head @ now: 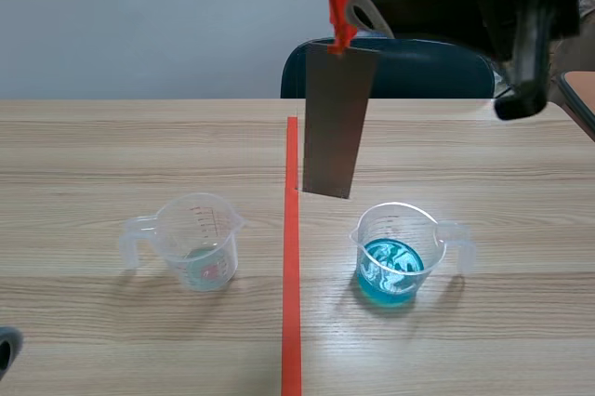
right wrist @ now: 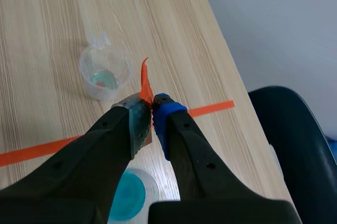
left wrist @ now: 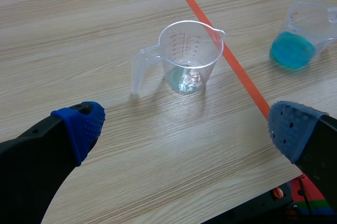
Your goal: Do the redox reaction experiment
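My right gripper [head: 358,7] is raised over the far table, shut on the orange-taped top [head: 342,1] of a grey metal strip [head: 337,122]. The strip hangs down, its lower end just behind and left of a clear beaker of blue liquid [head: 398,252]. In the right wrist view the right gripper [right wrist: 151,109] pinches the orange tab [right wrist: 145,84], with the blue beaker [right wrist: 126,197] under it. A second beaker [head: 197,240], with only a little pale liquid at its bottom, stands left of the tape line. My left gripper [left wrist: 187,125] is open, low and well short of that beaker [left wrist: 187,58].
An orange-red tape line [head: 291,275] runs down the middle of the wooden table, between the two beakers. A dark chair back [head: 418,66] stands behind the far edge. The table's near edge lies just under my left gripper.
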You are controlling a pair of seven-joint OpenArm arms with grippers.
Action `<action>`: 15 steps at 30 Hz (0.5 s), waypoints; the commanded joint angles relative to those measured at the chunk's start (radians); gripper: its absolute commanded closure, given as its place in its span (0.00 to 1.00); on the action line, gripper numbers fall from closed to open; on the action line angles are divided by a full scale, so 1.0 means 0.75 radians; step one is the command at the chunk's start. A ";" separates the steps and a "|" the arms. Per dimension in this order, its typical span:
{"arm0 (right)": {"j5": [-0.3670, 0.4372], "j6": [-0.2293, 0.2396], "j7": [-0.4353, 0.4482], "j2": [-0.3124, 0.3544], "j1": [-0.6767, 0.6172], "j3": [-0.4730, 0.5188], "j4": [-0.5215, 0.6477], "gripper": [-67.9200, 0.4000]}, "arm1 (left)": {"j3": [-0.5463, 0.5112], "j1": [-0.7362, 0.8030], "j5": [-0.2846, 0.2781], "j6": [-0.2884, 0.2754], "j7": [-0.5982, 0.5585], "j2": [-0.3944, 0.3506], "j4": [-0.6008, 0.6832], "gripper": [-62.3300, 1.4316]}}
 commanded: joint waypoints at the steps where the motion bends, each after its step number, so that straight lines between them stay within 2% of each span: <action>1: 0.005 0.007 0.017 0.019 -0.030 0.049 0.000 0.98 | -0.001 0.004 -0.004 -0.003 -0.018 0.004 0.023 0.00; 9: -0.007 0.058 0.016 0.047 -0.288 0.323 0.000 0.98 | -0.001 0.004 -0.004 -0.003 -0.018 0.004 0.023 0.00; 15: -0.006 0.095 0.016 0.047 -0.438 0.470 0.000 0.98 | -0.001 0.004 -0.004 -0.003 -0.017 0.004 0.023 0.00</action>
